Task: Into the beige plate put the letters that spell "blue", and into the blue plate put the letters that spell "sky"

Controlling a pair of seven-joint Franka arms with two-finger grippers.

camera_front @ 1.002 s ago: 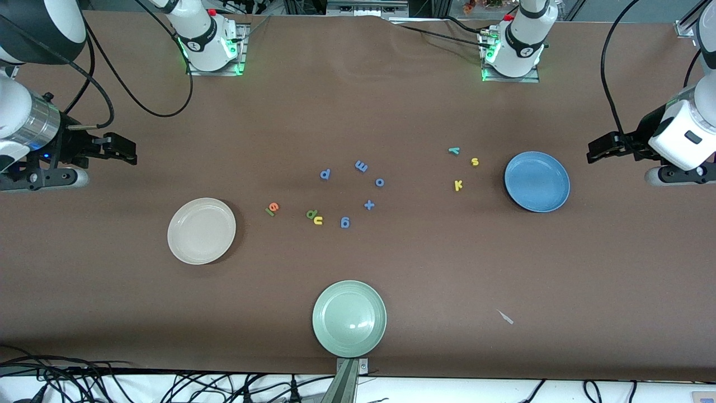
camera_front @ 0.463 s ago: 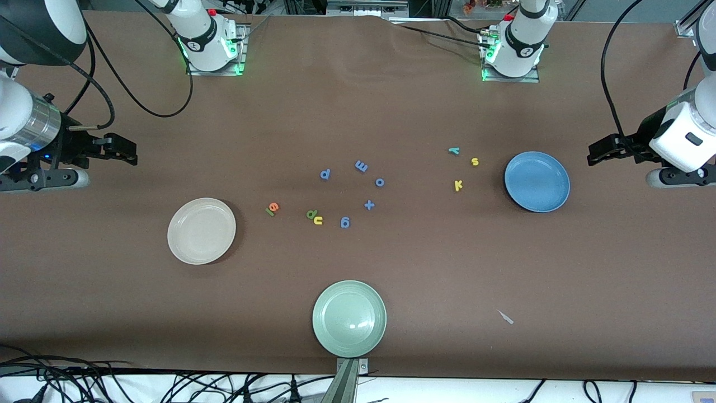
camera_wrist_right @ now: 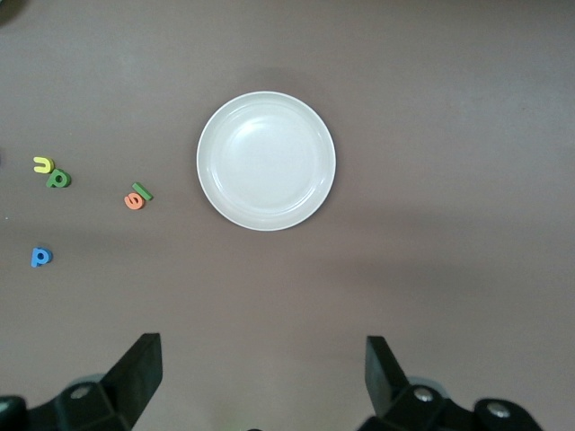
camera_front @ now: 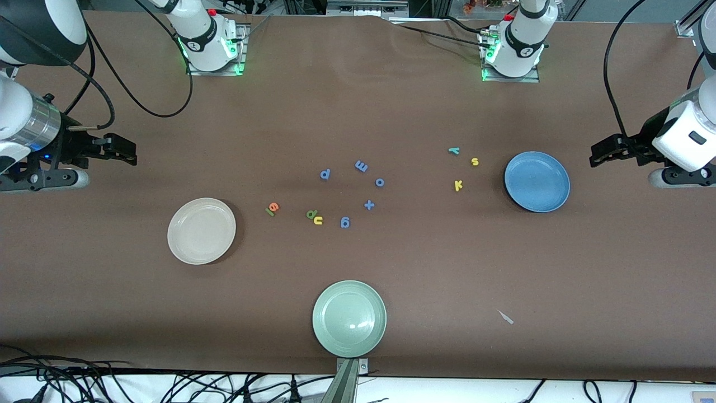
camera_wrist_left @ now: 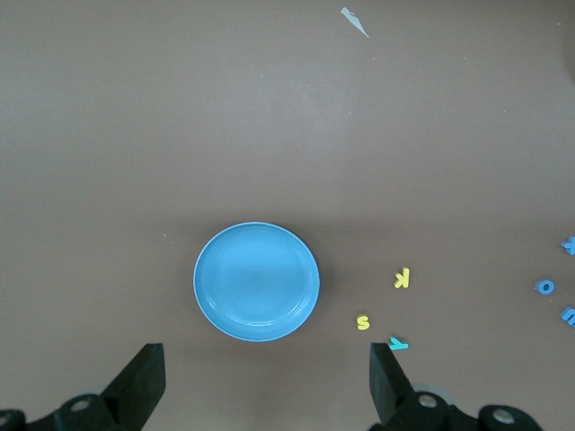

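The beige plate lies empty toward the right arm's end. Beside it are the orange "e" touching the green "l", then the green "b" against the yellow "u". The blue plate lies empty toward the left arm's end, with the yellow "k", yellow "s" and teal "y" beside it. My left gripper hangs open and empty past the blue plate. My right gripper hangs open and empty past the beige plate.
Several all-blue letters and a blue plus sign lie mid-table between the two letter groups. A pale green plate sits near the front edge. A small scrap of paper lies nearer the front camera than the blue plate.
The left arm has drifted slightly outward, away from the blue plate. The right arm, letters and plates have not moved.
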